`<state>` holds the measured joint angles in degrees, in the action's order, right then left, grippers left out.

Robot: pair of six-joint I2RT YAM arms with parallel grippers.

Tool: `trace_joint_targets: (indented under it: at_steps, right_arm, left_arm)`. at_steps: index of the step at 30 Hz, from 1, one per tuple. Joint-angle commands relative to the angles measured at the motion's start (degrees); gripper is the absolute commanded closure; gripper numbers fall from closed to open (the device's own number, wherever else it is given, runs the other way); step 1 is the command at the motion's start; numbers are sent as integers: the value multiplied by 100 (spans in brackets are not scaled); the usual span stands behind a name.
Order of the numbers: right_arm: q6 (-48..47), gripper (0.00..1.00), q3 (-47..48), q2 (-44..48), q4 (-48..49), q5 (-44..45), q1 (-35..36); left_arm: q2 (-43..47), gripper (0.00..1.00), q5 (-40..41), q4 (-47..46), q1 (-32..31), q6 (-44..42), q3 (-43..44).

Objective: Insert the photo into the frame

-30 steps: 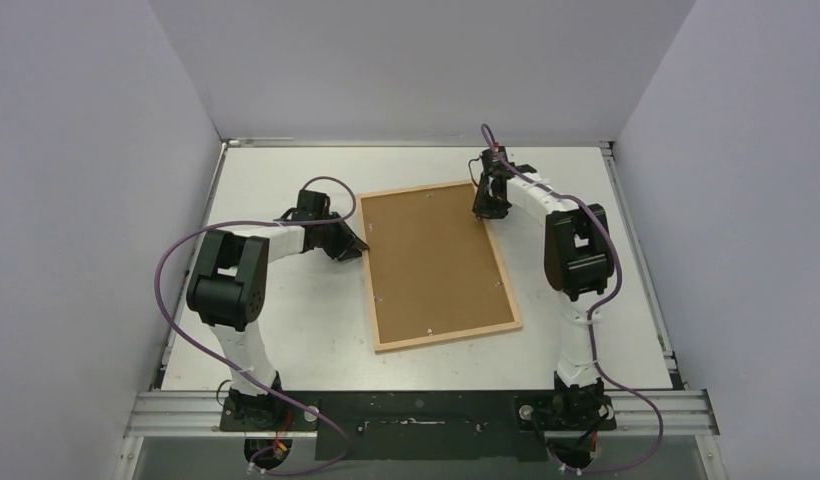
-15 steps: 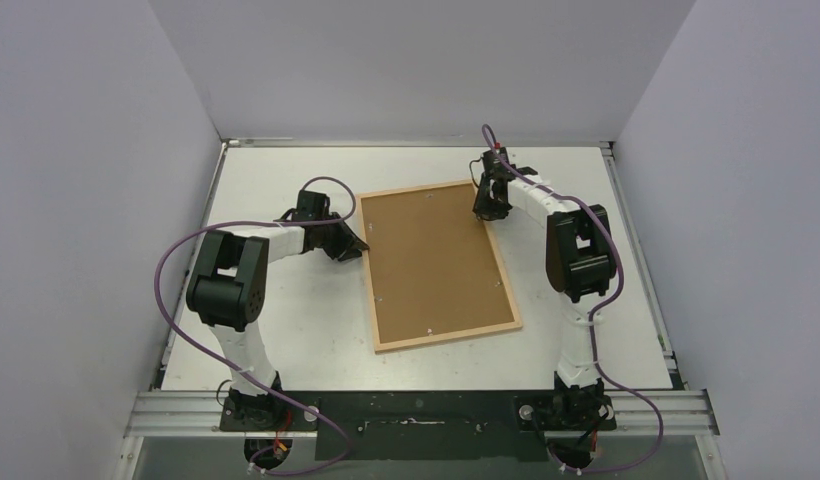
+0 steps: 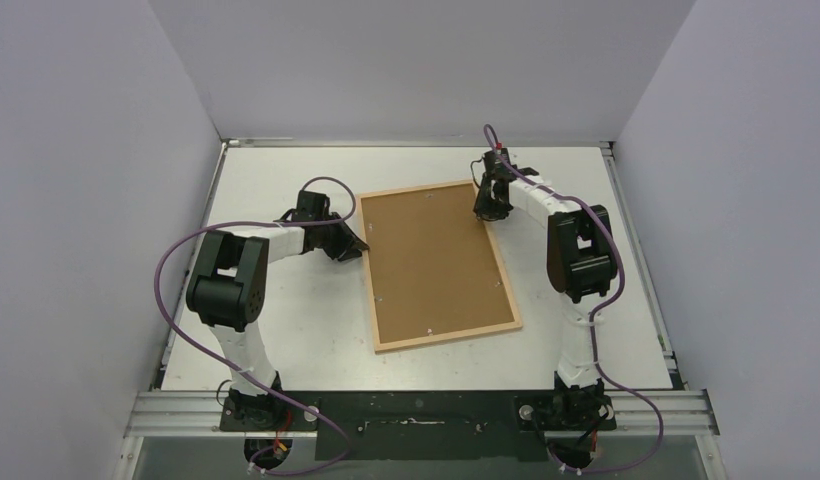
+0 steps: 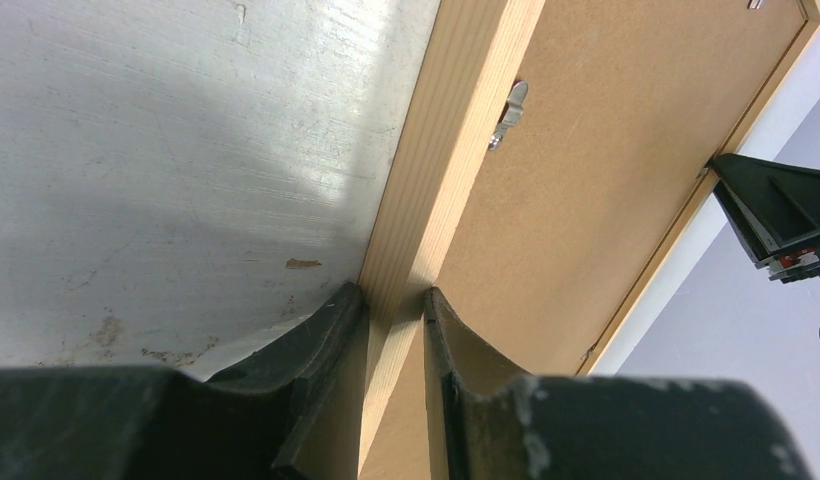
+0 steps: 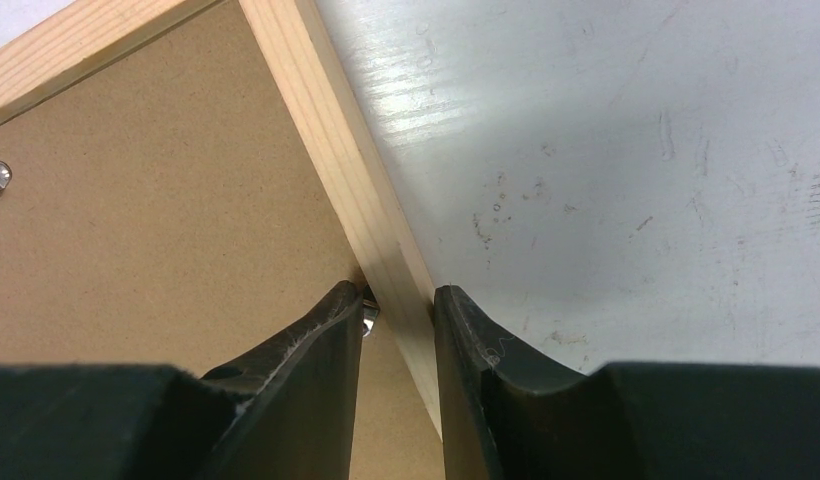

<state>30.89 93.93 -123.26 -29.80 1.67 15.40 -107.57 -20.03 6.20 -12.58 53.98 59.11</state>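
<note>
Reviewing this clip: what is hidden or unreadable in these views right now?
The photo: in no view; whether it lies under the flat brown hardboard backing panel cannot be told.
Front of the thin light-wood rectangular frame: face down in every view.
Top view: both grips too small to read; only the wrist views show the left gripper and right gripper clamped on rails.
Right wrist view: a small metal clip, half behind a finger.

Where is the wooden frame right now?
Top view: the frame lies back up on the table between the left gripper and right gripper, each pinching a side rail.
</note>
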Motion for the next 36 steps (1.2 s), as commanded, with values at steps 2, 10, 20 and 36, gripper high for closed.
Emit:
trace_joint_targets:
  at_steps: [2, 10, 20, 36]
  right_arm:
    - [118, 82, -38, 176, -46, -123, 19]
    - [-16, 35, 358, 422, -55, -45, -95]
    - [-102, 34, 108, 955, 341, -944, -184]
    - [1041, 56, -365, 796, 1683, -2265, 1170]
  left_arm:
    - [39, 100, 61, 438, -18, -53, -153]
    - [139, 100, 113, 1057, 9, -825, 67]
    - [596, 84, -806, 1016, 23, -1759, -353]
    - [411, 36, -1356, 575, 1224, -1625, 724]
